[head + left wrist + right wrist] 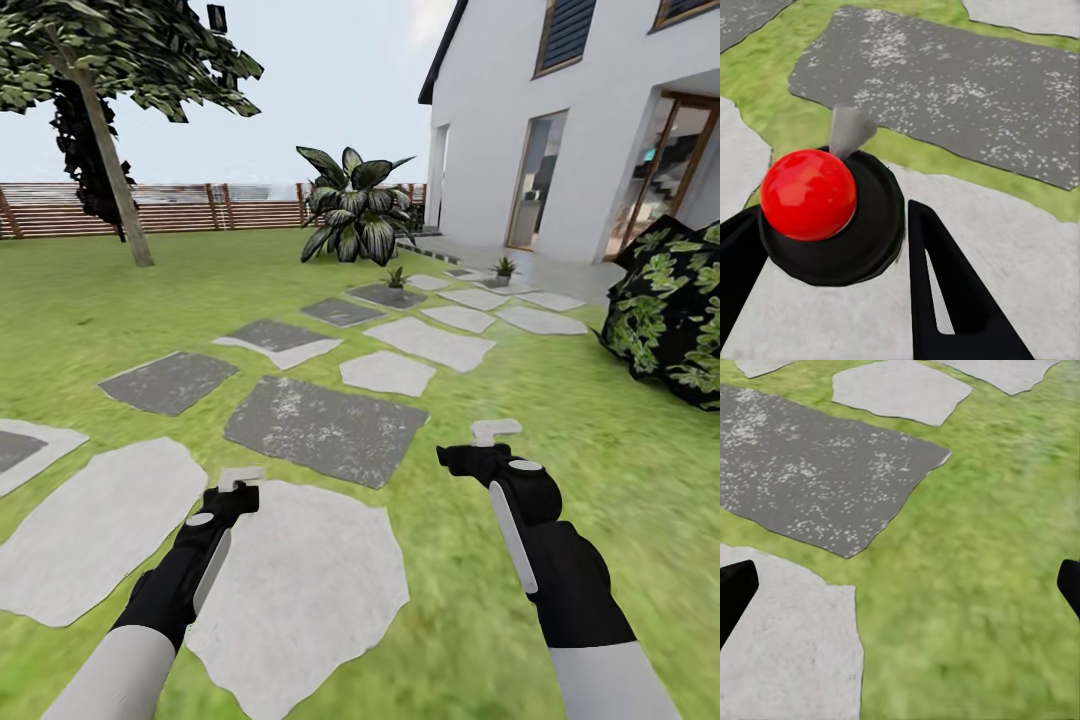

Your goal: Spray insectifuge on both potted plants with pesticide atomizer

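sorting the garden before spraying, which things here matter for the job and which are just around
For the job:
- potted plant on a dark slab
- potted plant nearer the house
- left gripper
- right gripper

Just around:
- big broad-leaved plant
- tree
- bush
- fence
- house

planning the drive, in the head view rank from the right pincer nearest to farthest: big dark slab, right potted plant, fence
1. Big dark slab, just left of the right pincer.
2. Right potted plant, far ahead by the house.
3. Fence, along the lawn's far edge.
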You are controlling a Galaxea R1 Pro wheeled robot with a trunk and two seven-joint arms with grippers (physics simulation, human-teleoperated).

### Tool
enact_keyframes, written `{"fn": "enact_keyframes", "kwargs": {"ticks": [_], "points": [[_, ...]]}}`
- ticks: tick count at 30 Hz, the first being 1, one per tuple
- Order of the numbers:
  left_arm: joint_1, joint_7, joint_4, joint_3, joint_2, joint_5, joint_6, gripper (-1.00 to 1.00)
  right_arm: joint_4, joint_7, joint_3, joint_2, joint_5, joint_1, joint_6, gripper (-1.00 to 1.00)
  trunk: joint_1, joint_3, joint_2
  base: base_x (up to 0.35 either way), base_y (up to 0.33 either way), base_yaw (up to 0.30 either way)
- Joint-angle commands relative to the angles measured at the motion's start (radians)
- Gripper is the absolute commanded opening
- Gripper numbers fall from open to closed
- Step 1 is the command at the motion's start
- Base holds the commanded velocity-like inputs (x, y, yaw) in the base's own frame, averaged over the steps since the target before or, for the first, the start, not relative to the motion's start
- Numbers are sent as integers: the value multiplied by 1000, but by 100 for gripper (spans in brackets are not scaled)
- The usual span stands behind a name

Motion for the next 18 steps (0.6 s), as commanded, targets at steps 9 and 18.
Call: {"fn": "enact_keyframes", "kwargs": {"ticks": [9, 18], "points": [[0, 3, -2, 0, -1, 2, 5, -100, -1, -6, 1, 0, -2, -1, 5, 100, 0, -1, 0, 347, 0, 0], [0, 3, -2, 0, 0, 2, 5, -100, -1, -6, 1, 0, -2, -1, 5, 100, 0, -1, 0, 347, 0, 0]]}}
